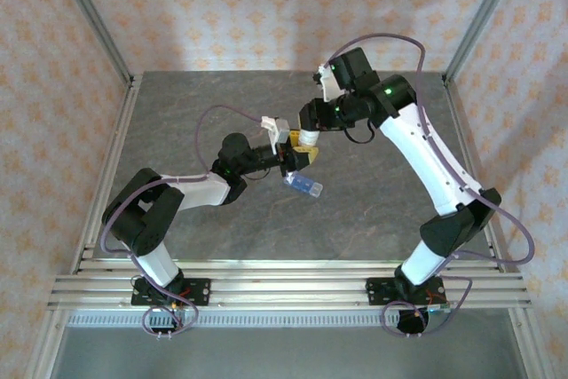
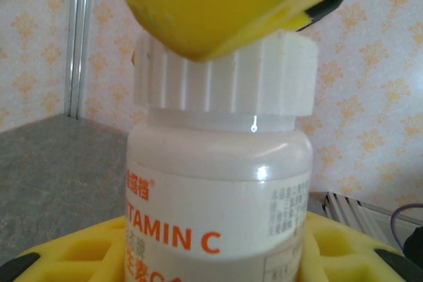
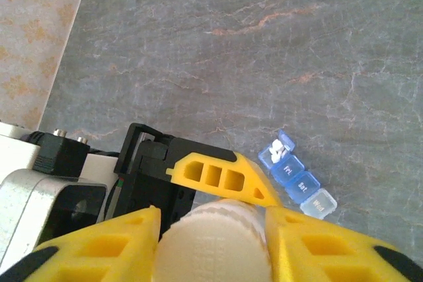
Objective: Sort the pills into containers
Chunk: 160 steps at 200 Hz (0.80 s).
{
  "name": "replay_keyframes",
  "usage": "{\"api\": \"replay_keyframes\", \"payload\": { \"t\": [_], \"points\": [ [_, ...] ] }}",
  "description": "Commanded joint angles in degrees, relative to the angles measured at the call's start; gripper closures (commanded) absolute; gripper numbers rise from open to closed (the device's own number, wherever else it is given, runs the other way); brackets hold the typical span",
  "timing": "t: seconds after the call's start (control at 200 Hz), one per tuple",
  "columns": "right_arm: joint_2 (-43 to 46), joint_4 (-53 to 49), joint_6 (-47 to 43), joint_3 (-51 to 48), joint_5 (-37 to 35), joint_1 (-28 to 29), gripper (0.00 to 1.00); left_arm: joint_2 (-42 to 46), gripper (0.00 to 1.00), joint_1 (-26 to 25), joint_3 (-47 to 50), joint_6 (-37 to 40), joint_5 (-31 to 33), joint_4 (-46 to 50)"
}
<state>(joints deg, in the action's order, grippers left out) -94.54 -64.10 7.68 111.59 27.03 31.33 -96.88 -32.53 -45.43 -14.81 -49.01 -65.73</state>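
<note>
A white Vitamin C bottle stands upright in my left gripper, which is shut on its body above the table. Its ribbed white cap sits on the bottle's neck. My right gripper comes down from above, its yellow fingers hugging both sides of the cap. In the top view both grippers meet at the bottle. The containers are a blue strip lying on the table just beyond; its end compartment is open with white pills inside. The strip lies below my left gripper.
The grey stone-look table is ringed by aluminium rails and patterned walls. The right arm arches over from the right side. The left arm's body lies low at the left of the bottle.
</note>
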Motion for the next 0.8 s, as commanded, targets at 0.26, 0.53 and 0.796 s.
{"api": "replay_keyframes", "payload": {
  "t": [0.26, 0.53, 0.796],
  "points": [
    [-0.1, -2.9, -1.1, 10.5, -2.7, -2.3, 0.28, 2.2, 1.00, -0.5, 0.1, 2.3, -0.4, -3.3],
    [2.5, -3.9, -12.0, 8.9, -0.3, -2.4, 0.23, 2.6, 1.00, -0.4, 0.1, 2.3, -1.3, -2.7],
    [2.6, -8.1, -19.0, 7.4, 0.3, -2.4, 0.18, 2.4, 1.00, -0.5, -0.9, 1.4, -1.9, -2.9]
  ]
}}
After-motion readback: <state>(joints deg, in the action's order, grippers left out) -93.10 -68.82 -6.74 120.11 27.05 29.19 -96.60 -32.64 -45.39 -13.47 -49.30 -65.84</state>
